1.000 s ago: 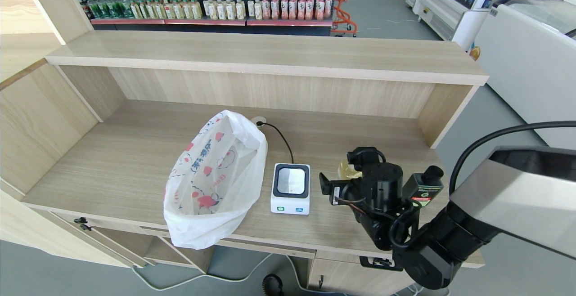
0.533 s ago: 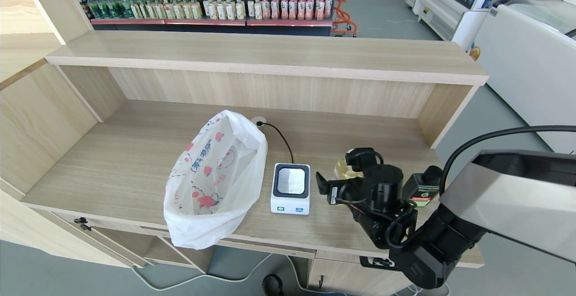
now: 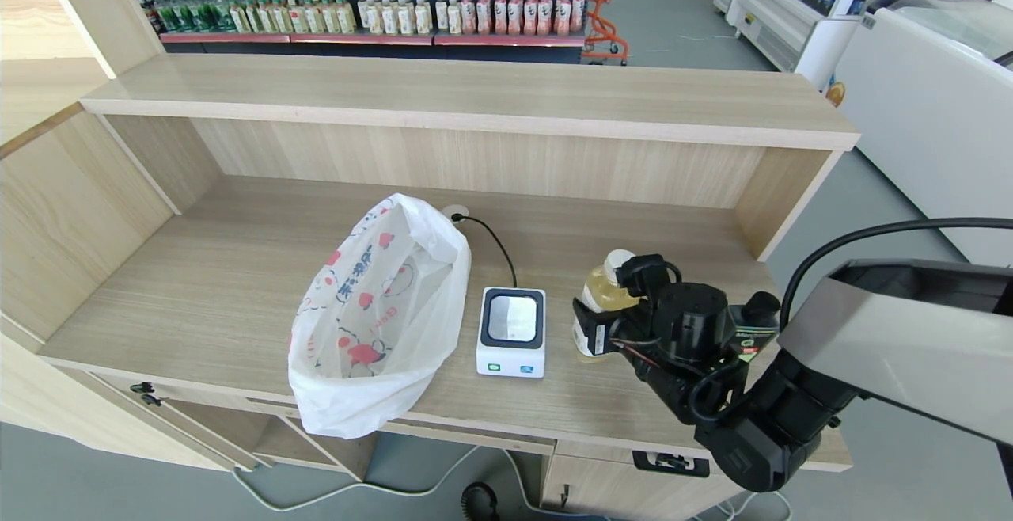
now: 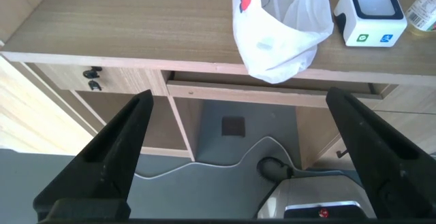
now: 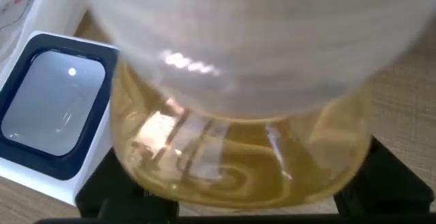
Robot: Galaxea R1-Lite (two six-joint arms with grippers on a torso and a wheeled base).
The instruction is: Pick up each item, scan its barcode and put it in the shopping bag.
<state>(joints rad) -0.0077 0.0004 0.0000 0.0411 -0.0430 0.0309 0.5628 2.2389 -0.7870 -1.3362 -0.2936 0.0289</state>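
Holding clear bottle [image 3: 601, 299], amber liquid, white cap, in right tool [image 3: 611, 305].

Silver forearm [image 3: 894, 327], black pincer [image 3: 609, 299], looping black cable [image 3: 950, 224]

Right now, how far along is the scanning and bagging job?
Done: nothing that I can see; the shopping bag shows no item inside. In hand: the right gripper grips the yellow drink bottle beside the scanner, not yet over its window. Left: scan and bag it, then the dark-capped bottle behind that arm.
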